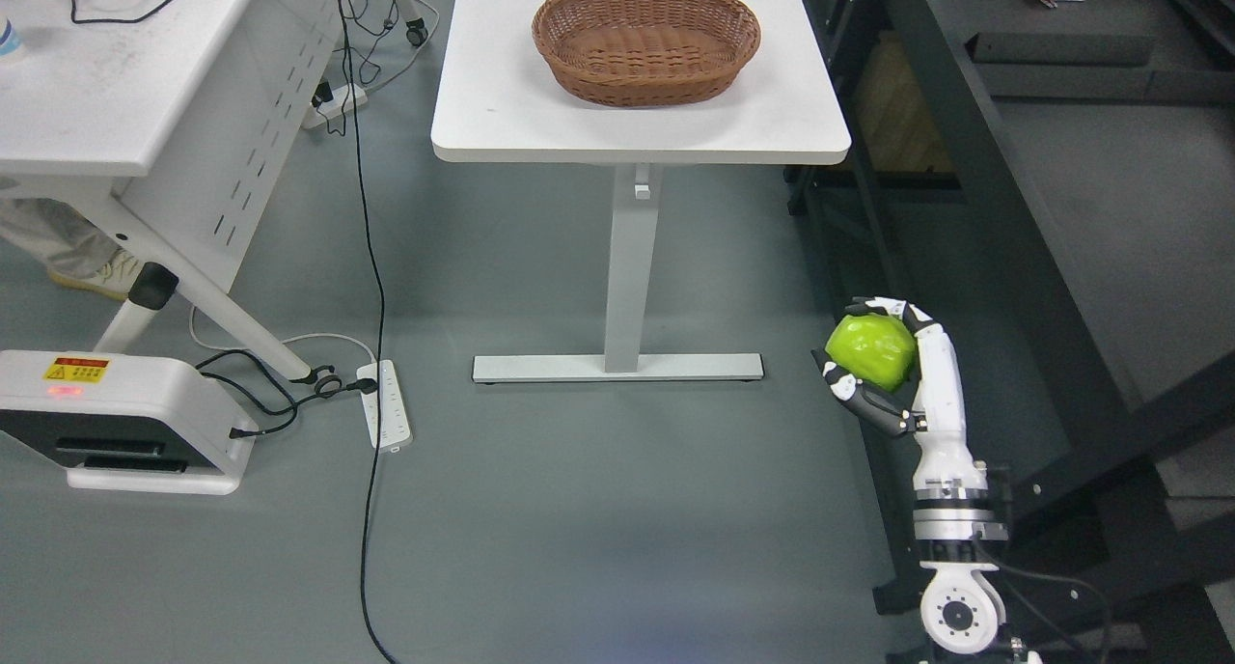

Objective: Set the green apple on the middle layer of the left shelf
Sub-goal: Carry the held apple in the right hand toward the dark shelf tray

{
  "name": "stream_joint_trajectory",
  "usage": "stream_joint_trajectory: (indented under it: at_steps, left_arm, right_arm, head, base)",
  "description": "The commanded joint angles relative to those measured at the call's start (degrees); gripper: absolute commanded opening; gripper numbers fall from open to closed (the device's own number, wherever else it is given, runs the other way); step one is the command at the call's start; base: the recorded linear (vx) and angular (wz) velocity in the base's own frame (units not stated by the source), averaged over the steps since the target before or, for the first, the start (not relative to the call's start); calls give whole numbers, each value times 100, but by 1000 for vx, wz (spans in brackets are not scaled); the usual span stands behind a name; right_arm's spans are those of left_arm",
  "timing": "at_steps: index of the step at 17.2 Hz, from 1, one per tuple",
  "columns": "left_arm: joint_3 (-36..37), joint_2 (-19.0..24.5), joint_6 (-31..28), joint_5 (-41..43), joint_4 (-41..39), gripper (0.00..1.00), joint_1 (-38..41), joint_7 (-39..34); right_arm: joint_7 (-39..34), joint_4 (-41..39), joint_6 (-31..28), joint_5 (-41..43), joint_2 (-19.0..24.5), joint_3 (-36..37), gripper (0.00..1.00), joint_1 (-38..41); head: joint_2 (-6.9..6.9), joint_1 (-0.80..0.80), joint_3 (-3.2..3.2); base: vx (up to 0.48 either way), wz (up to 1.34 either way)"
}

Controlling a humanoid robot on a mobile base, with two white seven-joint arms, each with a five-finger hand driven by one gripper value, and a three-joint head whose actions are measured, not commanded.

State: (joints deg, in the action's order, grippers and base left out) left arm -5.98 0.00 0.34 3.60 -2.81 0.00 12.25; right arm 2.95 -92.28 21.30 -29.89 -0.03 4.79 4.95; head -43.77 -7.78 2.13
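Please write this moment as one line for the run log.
right hand: shut on green apple | apple: held above floor, beside dark shelf | basket: on white table | left hand: not in view

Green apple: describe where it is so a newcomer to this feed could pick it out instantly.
Start at the white table carrying the wicker basket, then drop to the lower right, beside the dark shelving frame. There the right hand is raised over the grey floor, fingers curled around the green apple. It is the only bright green, round thing in view.

Bright, even overhead light, soft shadows under the white table [502,114], dark shelving [1061,210] perhaps underexposed; focus sharp.
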Motion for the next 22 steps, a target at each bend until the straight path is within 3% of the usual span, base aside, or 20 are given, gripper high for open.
stream_joint_trajectory:
  at_steps: [1, 13, 22]
  left_arm:
    - [0, 100, 18, 0, 0, 100, 52, 6]
    - [0, 100, 18, 0, 0, 100, 52, -3]
    - [0, 100, 18, 0, 0, 100, 52, 6]
  right_arm:
    - [4, -1, -56, 9, -97, -5, 0, 111]
    - [-14, -62, -12, 9, -97, 198, 0, 322]
    - [-14, -124, -47, 9, -97, 338, 0, 331]
  head:
    - [0, 0, 0]
    - [0, 0, 0]
    - [0, 0, 0]
  base:
    - [-203, -250]
    - [-162, -515]
    - [3, -947]
